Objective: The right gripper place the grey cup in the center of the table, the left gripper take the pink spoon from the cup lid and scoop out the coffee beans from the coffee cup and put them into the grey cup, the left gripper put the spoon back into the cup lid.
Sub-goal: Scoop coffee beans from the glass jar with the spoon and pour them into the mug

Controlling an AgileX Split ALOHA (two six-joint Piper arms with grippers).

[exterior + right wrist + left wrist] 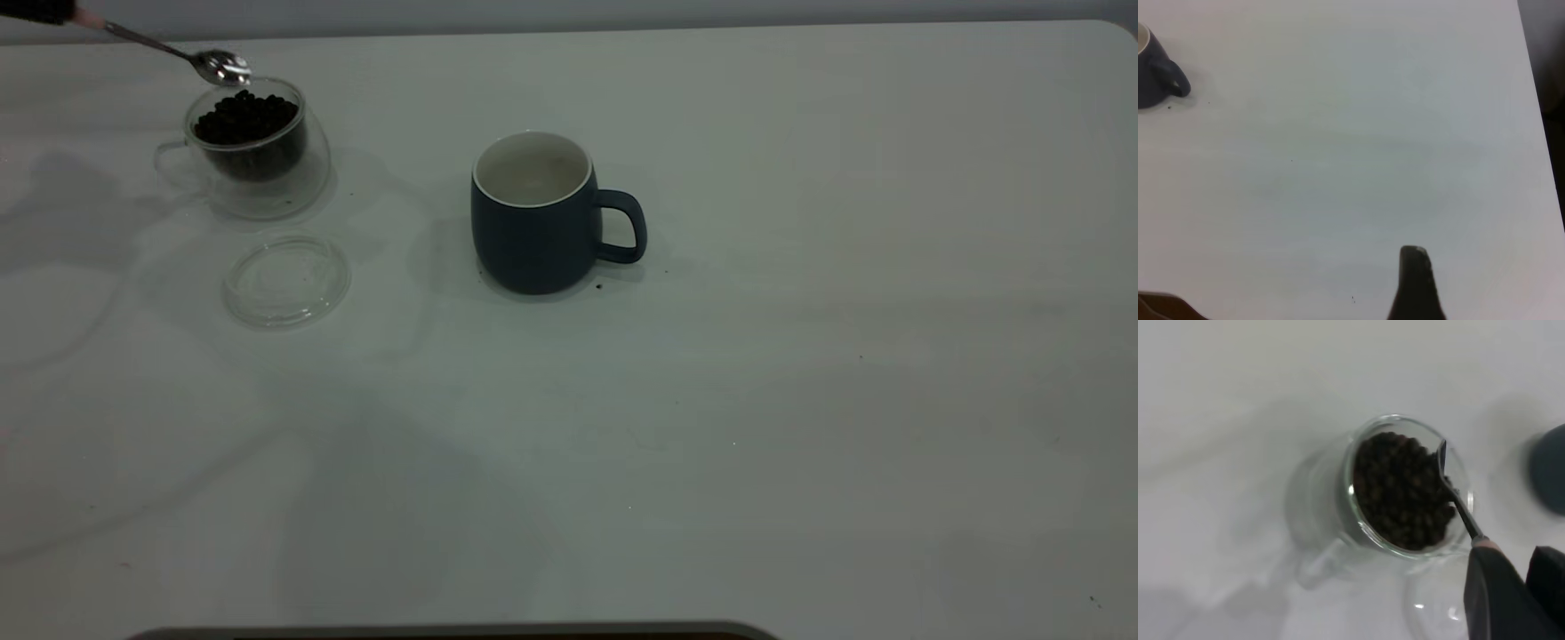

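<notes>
My left gripper (36, 11) is shut on the pink spoon (222, 67) at the table's far left. The spoon's shiny bowl is over the far rim of the coffee cup (253, 151), just above the coffee beans (244, 116), and looks empty. In the left wrist view the gripper (1515, 567) holds the spoon (1451, 487) at the edge of the beans (1401, 490) in the glass cup (1331, 513). The cup lid (286, 280) lies empty in front of the cup. The grey cup (533, 213) stands upright mid-table, its handle to the right. My right gripper (1414, 283) is well away from the grey cup (1155, 67).
The white table (800, 356) stretches wide to the right of the grey cup and in front of it. A tiny dark speck (598, 286) lies by the cup's base. The table's right edge (1538, 133) shows in the right wrist view.
</notes>
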